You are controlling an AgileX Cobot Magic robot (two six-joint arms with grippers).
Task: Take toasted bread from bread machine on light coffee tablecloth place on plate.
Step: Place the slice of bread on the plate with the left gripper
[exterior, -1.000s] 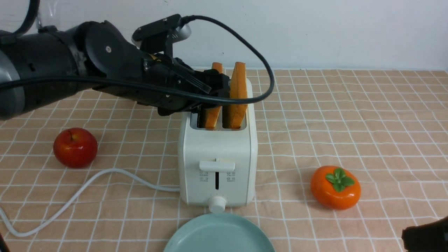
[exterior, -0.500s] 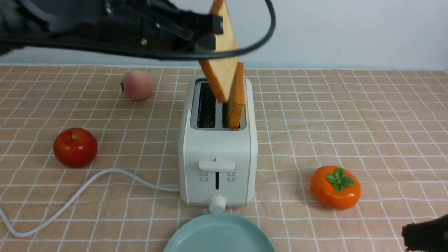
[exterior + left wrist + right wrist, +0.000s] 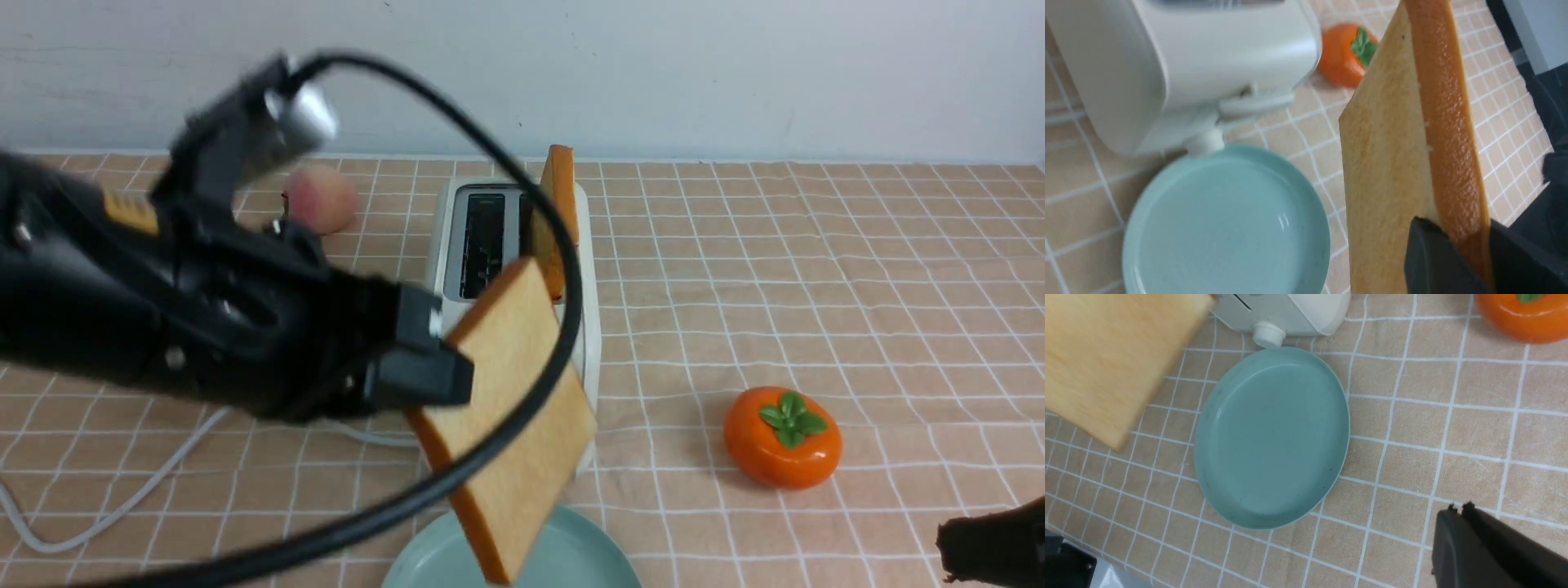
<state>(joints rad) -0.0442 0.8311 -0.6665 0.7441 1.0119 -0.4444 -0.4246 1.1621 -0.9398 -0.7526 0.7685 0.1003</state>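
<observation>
Mint-green and nearest the front edge of the table, the plate (image 3: pixel 592 559) lies bare on the light coffee tablecloth (image 3: pixel 816 286), and nothing rests on it. Off at the near right corner sits the tip of the right arm (image 3: pixel 989 545), its jaws pressed together on nothing (the wrist camera shows the two black tips meeting), high above the cloth and well apart from the plate.

High above the plate hangs one slice of toasted bread (image 3: pixel 514 408), tilted on a corner with its pale face turned outward and its orange-brown crust showing along the lower edge. Its bottom corner is over the plate's near left part but clear of it. The left arm (image 3: pixel 163 327) reaches in from the left, and its jaws are clamped on the slice's upper left edge, one black finger on each face. A thick black cable loops from the arm across the front of the slice.

Behind the slice stands the cream-white bread machine (image 3: pixel 449 245), its left slot dark and vacant. The second slice (image 3: pixel 560 192) stands upright in the right slot. To the right of the machine, on the cloth, sits an orange persimmon (image 3: pixel 782 437). Farther back on the left, near the wall, a peach (image 3: pixel 324 200) shows, partly hidden by the arm.
</observation>
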